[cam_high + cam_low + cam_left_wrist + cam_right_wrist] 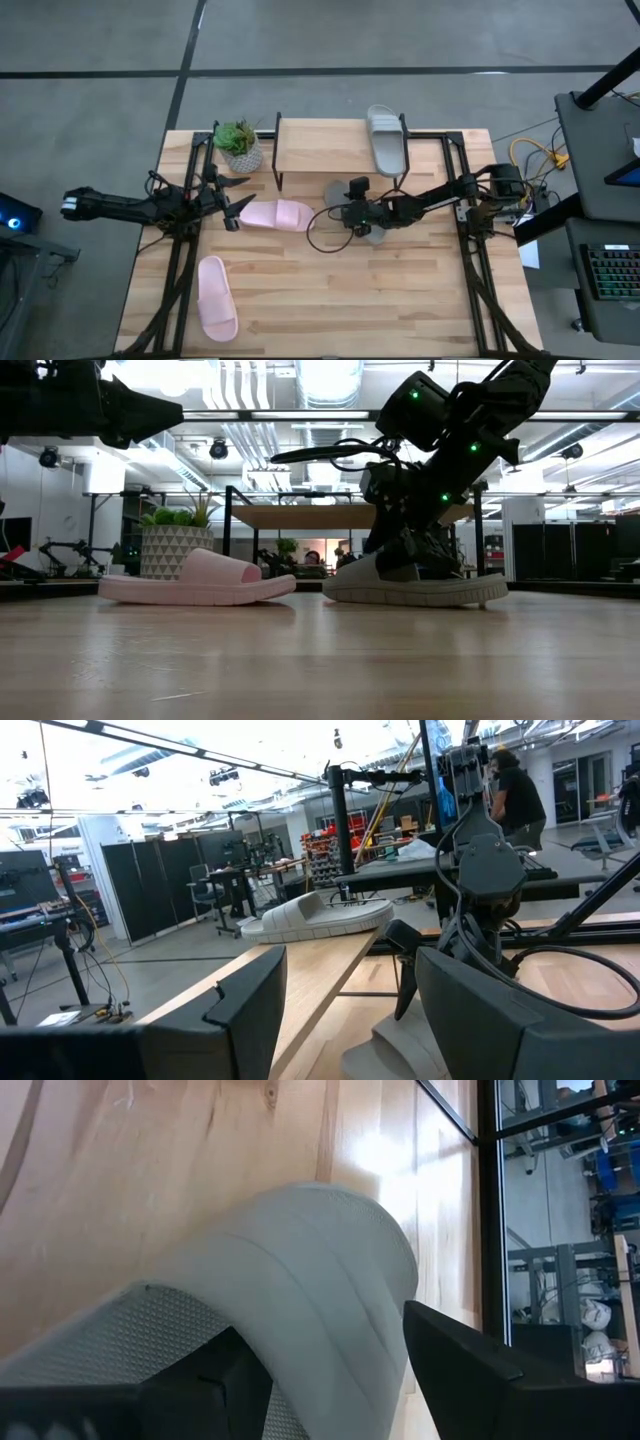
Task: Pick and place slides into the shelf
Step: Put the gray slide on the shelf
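Pincer work centres on the right arm: the right pincer [362,214] sits low at the middle of the worktop [400,300], its two dark fingers [470,1370] spread to either side of the wide strap of a grey-green slide [300,1280]. The right wrist view shows the strap filling the gap between them, a finger close along each flank, though I cannot tell whether they are pressing it. In the low view that slide [410,588] lies flat with its sole on the wood, the pincer down over it.

The left pincer [232,196] hangs above the worktop's left side, its fingers [245,1010] partly open and holding nothing, just beside the heel end of a pink slide [277,214]. That pink slide lies flat near the middle, just left of the right pincer. A second pink slide [216,298] lies well apart near the front left corner.

The other grey-green slide [386,139] rests on the right end of the shelf [320,148], which stands at the rear of the worktop. A small potted plant [238,145] stands just left of the shelf.
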You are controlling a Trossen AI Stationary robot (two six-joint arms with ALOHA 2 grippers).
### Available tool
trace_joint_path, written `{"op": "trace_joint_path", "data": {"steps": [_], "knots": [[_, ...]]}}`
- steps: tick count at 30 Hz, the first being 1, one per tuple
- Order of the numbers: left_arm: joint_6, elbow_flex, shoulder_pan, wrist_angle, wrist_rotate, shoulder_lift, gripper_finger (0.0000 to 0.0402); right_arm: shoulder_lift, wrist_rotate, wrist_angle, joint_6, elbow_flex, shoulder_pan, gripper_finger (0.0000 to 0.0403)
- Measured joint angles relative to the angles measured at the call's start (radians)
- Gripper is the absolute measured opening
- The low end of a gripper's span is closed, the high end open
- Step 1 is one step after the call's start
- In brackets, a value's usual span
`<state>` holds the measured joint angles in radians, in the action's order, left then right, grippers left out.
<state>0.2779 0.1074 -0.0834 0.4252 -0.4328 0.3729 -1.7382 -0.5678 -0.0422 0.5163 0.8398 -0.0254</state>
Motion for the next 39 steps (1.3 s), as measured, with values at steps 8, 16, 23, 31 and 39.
{"op": "trace_joint_path", "data": {"steps": [8,16,23,31,39], "knots": [[0.000,0.000,0.000,0.000,0.000,0.000,0.0208,0.000,0.000,0.000,0.000,0.000,0.000,0.0151],[0.000,0.000,0.000,0.000,0.000,0.000,0.0208,0.000,0.000,0.000,0.000,0.000,0.000,0.0105],[0.000,0.000,0.000,0.000,0.000,0.000,0.0208,0.000,0.000,0.000,0.000,0.000,0.000,0.0070],[0.000,0.000,0.000,0.000,0.000,0.000,0.0208,0.000,-0.001,0.000,0.000,0.000,0.000,0.0038],[0.000,0.000,0.000,-0.001,0.000,0.000,0.0208,0.000,-0.001,0.001,0.000,0.000,0.000,0.0028]]}}
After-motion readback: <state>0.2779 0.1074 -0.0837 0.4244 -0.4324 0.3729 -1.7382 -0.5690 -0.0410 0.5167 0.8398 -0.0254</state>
